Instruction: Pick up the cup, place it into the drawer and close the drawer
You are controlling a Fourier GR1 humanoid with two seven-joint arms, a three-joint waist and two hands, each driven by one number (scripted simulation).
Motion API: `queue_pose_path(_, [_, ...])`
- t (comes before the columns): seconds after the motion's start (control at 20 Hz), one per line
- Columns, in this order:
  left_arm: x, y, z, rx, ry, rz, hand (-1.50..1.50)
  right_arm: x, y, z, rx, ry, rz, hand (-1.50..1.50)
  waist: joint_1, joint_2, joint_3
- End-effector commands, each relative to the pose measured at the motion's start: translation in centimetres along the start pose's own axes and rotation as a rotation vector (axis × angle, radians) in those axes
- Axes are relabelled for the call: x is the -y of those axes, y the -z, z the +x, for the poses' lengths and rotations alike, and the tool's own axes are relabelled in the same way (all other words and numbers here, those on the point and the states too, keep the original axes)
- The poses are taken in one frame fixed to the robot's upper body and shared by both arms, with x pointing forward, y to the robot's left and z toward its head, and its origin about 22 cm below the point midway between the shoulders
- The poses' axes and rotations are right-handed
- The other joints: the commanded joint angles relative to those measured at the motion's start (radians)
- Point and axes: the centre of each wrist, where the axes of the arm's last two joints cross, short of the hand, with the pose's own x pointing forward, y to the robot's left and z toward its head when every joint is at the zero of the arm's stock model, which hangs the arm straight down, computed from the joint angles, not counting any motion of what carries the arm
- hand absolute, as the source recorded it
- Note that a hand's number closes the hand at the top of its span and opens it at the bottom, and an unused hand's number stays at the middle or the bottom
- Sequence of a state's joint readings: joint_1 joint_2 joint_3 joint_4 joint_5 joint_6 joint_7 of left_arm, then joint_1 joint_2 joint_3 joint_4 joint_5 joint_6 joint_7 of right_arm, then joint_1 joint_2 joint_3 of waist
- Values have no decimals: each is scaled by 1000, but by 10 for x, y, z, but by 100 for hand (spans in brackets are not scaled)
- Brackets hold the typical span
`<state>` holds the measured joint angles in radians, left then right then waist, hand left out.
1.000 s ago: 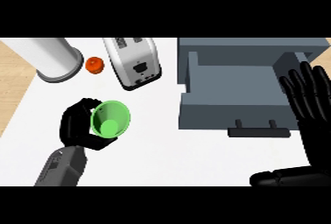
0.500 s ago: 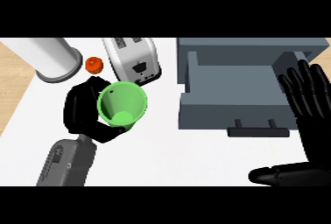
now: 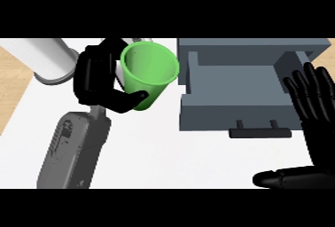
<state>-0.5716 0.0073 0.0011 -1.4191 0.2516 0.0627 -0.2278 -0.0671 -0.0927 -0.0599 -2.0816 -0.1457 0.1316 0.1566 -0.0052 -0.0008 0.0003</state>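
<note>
1. Nearest us, we saw the right hand [image 3: 319, 128] at the view's right edge, fingers straight and holding nothing.
2. Our left hand [image 3: 98, 84] was curled round the green cup [image 3: 149, 73], thumb across its side.
3. The cup was just left of the grey drawer [image 3: 229, 117], which stood open, and was outside it.
4. Farthest, a white cylinder [image 3: 46, 57] stood at upper left.

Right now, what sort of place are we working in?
Probably a kitchen counter: a white worktop, an open grey drawer on it, and a green cup held in the left hand.
</note>
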Motion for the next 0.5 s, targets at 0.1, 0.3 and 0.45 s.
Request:
queue_pose_path(0.1, [31, 50, 20, -22, 60, -22, 150, 15, -3, 2, 2, 2, 4, -150, -4, 1, 0])
queue_pose_path(0.3, [39, 74, 18, -23, 72, -31, 150, 4, -1, 15, 0, 18, 11, -150, -7, 2, 0])
queue_pose_path(0.45, [61, 71, 12, -61, 87, -47, 150, 16, 1, 4, -5, 2, -3, -150, -6, 1, 0])
